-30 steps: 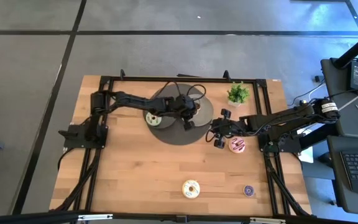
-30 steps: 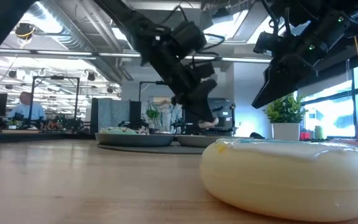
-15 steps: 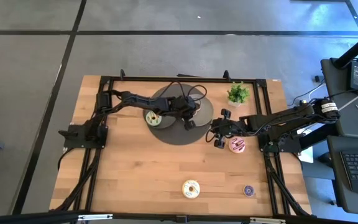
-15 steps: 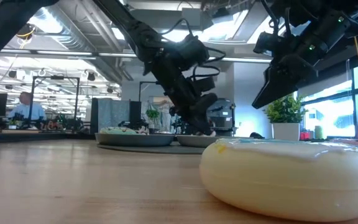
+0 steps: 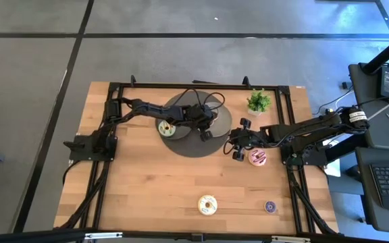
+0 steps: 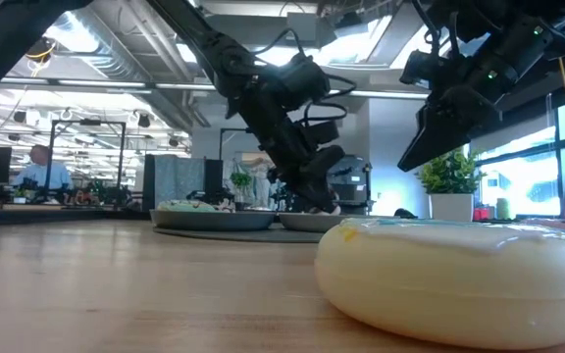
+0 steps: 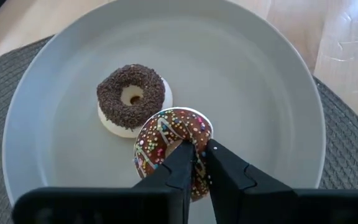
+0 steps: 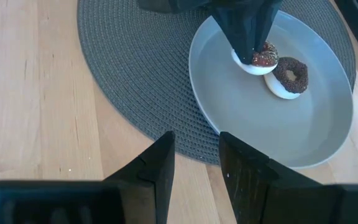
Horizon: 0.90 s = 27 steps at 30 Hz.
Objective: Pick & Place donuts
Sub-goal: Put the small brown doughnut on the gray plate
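Observation:
My left gripper (image 7: 196,155) is shut on a tiny brown sprinkled donut (image 7: 166,143) over the right grey plate (image 7: 260,74), beside the other tiny dark brown donut (image 7: 131,99), which lies flat on that plate. The green donut (image 5: 167,128) lies on the left plate. My right gripper (image 8: 194,155) is open and hovers over bare wood between the round dark mat (image 8: 135,62) and the pink donut (image 5: 258,157). The cream-white donut (image 5: 207,204) and the tiny purple donut (image 5: 270,206) lie flat near the table's near edge. My left gripper pinches the sprinkled donut's ring (image 7: 194,140) between its two fingers, coming from above and pointing down. The donut stands tilted on edge, with its white underside (image 8: 246,64) low at the plate; whether it touches the plate, I cannot tell.
A small potted plant (image 5: 258,101) stands at the far side, right of the mat. The mat (image 5: 191,145) bears both plates. Open wood lies between the mat and the near donuts. In the low view a person sits in the room far behind the table.
My left gripper has gone down toward the right plate with the sprinkled donut, then stopped; its arm has stretched lower over the mat. The right arm has kept still.

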Each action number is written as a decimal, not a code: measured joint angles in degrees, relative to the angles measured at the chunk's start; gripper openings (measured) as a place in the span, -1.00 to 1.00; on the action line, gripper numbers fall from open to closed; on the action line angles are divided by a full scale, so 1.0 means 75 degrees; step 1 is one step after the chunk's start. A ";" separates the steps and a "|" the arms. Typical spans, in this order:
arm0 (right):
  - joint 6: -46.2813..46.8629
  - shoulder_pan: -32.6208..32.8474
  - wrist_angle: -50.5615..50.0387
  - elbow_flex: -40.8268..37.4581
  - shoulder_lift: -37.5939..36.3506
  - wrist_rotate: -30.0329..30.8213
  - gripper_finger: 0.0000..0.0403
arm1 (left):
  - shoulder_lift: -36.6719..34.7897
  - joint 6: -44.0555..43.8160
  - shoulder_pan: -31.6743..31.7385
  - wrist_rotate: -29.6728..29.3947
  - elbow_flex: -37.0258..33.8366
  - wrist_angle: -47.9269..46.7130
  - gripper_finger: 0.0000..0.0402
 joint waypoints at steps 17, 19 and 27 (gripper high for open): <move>0.0004 -0.0002 0.0000 -0.0003 0.0000 0.0000 -0.36 | -0.0003 -0.0042 0.0019 -0.0035 0.0000 -0.0063 -0.48; 0.0000 0.0000 0.0000 -0.0003 0.0000 0.0000 -0.36 | -0.0003 -0.0042 0.0021 -0.0038 0.0000 -0.0063 -0.44; 0.0012 -0.0003 0.0000 -0.0003 0.0000 -0.0002 -0.36 | -0.0038 -0.0042 0.0022 -0.0016 -0.0005 -0.0092 -0.39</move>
